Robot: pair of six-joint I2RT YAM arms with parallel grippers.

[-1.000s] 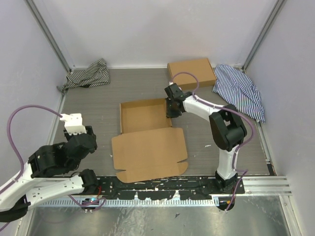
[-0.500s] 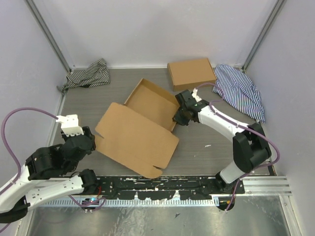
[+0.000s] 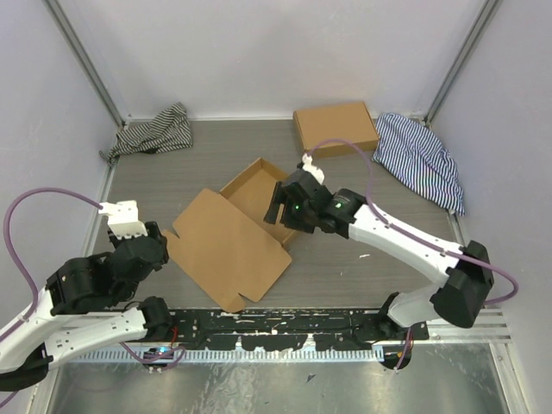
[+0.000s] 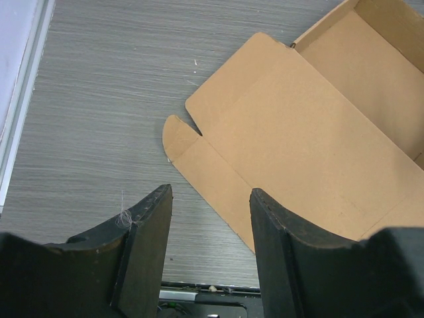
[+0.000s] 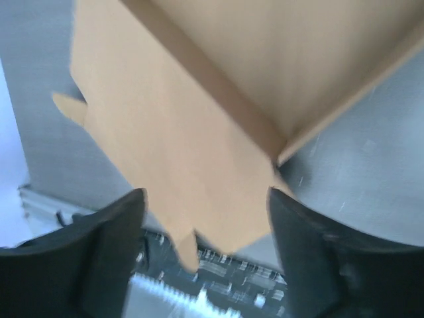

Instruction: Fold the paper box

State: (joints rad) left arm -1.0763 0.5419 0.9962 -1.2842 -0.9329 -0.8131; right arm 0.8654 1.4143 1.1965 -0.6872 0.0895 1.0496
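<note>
Your right arm has swung the paper box further round on its diagonal, and your right fingers have sprung apart over the tray's edge, gripping nothing. The box lies mid-worktop, lid flat and open. Your left fingers hang spread and empty, just beside the lid's corner tab.

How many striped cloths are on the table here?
2. One striped cloth lies bunched in the far left corner; the other striped cloth lies at the far right, beside the closed cardboard box. No others show.
</note>
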